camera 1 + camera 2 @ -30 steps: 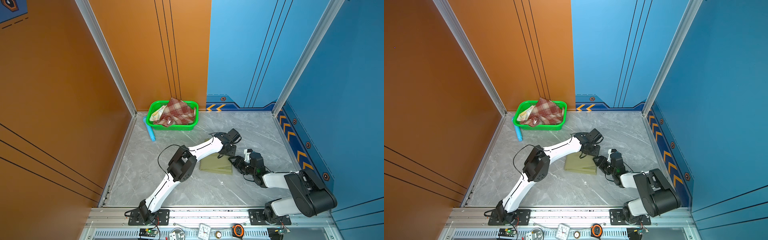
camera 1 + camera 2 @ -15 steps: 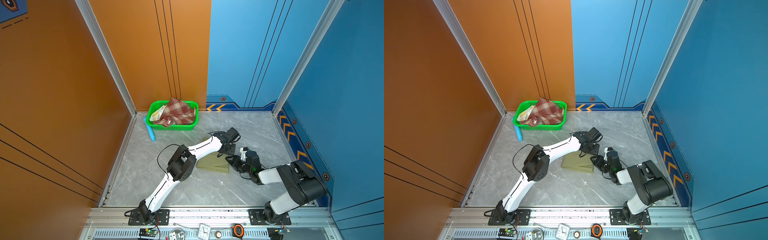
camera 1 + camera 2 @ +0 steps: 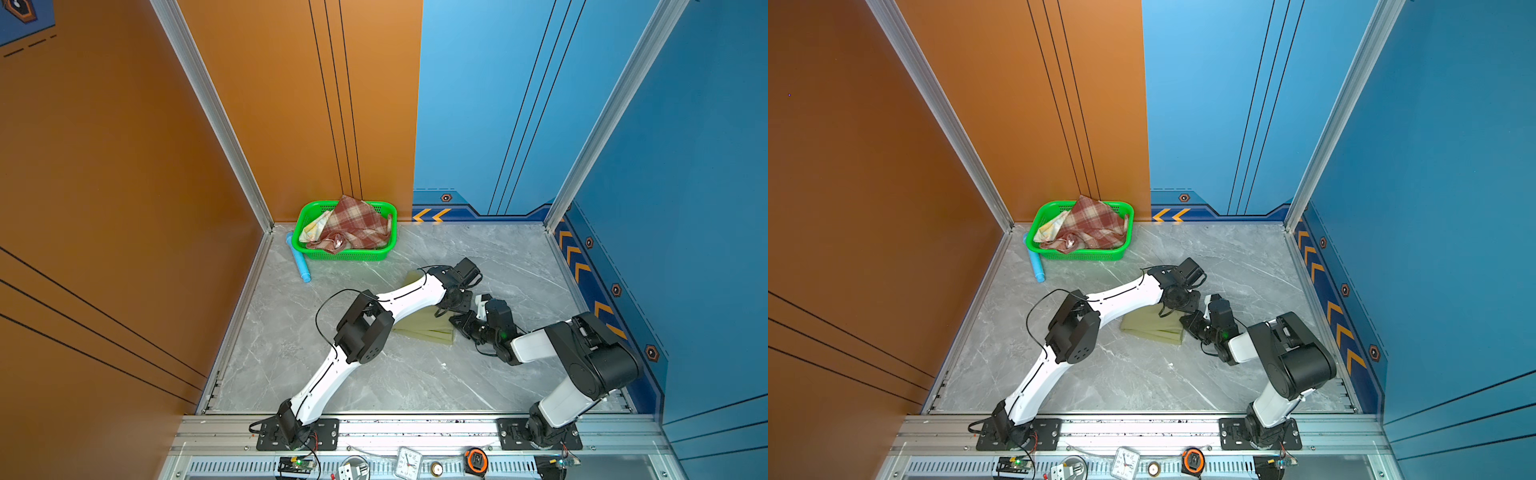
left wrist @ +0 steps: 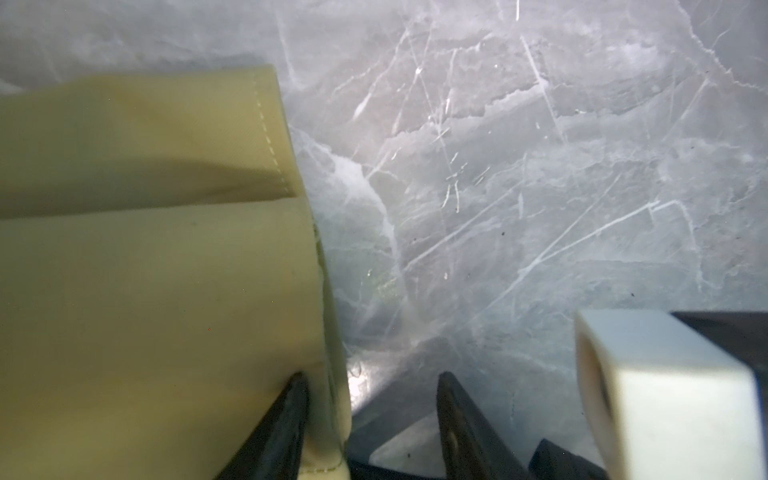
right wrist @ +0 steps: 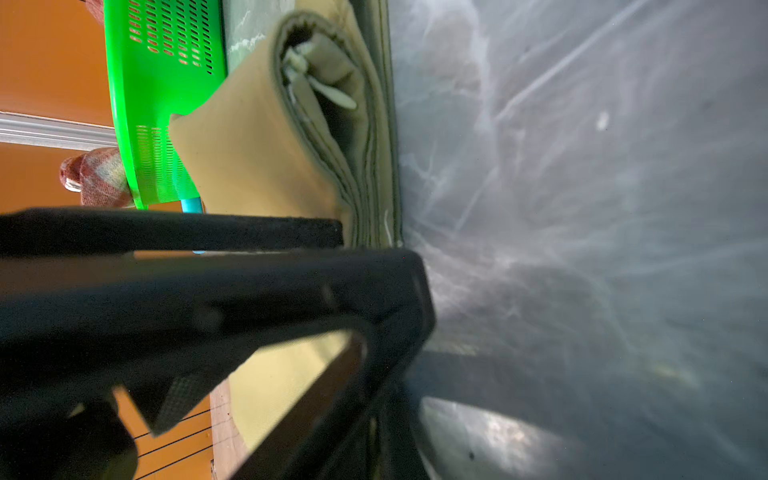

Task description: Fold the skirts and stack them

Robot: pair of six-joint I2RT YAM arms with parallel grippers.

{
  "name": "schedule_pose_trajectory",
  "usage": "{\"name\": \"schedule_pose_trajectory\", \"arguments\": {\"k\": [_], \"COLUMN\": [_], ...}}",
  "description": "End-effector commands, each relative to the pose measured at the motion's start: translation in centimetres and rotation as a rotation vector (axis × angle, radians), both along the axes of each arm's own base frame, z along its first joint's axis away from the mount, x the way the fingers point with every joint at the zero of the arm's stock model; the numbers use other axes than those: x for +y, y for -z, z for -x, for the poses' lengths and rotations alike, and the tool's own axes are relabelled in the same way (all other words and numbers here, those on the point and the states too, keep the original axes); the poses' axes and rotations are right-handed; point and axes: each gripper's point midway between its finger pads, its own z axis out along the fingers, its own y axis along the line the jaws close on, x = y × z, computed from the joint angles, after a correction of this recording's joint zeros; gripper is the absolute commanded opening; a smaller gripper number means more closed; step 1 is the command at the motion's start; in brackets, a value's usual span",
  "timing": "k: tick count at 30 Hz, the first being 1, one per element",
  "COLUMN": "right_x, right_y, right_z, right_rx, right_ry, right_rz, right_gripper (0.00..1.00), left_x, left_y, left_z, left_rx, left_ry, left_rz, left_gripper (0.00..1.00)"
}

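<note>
Olive-green skirt (image 3: 424, 328) lies folded into a flat, layered wedge on the marble table (image 3: 374, 374), and both of my grippers meet at one end of it. My right gripper (image 5: 374, 249) is closed tight on that end. In the right wrist view my two black fingers (image 5: 208, 232) press together, with the stacked layers of cloth running in between their tips, low against the table. My left gripper (image 4: 370, 382) comes down just beside it from above, jaws about half spread and gripping nothing. One finger (image 4: 286, 415) rests on top of the cloth close to its stitched edge, and its partner stands over bare marble just past that edge. In both top views the two grippers sit very close together, and the skirt stretches away from them under my left forearm. Well beyond my jaws, in the far corner by the orange wall, the green basket (image 3: 345, 254) holds the plaid skirt (image 3: 353, 226), heaped loosely. The floral skirt (image 3: 313, 226) shows only as a pale yellowish corner beside it. A blue tube (image 3: 300, 259) lies on the table just beside the basket.
</note>
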Motion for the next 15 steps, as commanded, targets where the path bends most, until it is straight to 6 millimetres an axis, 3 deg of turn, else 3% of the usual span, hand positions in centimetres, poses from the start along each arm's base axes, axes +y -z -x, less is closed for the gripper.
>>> {"name": "schedule_pose_trajectory", "arguments": {"k": [1, 7, 15], "right_x": [-4.2, -4.2, -4.7], "right_y": [8.0, 7.1, 7.4], "right_z": [7.2, 7.5, 9.1], "right_rx": [0.359, 0.356, 0.39], "right_ry": [0.027, -0.024, -0.053], "right_rz": [0.247, 0.272, 0.297], "right_gripper": [0.0, 0.0, 0.0], "left_x": [0.4, 3.0, 5.4], "left_y": [-1.2, -2.7, -4.2], "left_z": [0.9, -1.8, -4.8], "left_rx": [0.033, 0.012, -0.017], "left_ry": [0.029, -0.019, -0.045], "left_rz": [0.013, 0.026, 0.061], "left_gripper": [0.53, 0.55, 0.55]}}
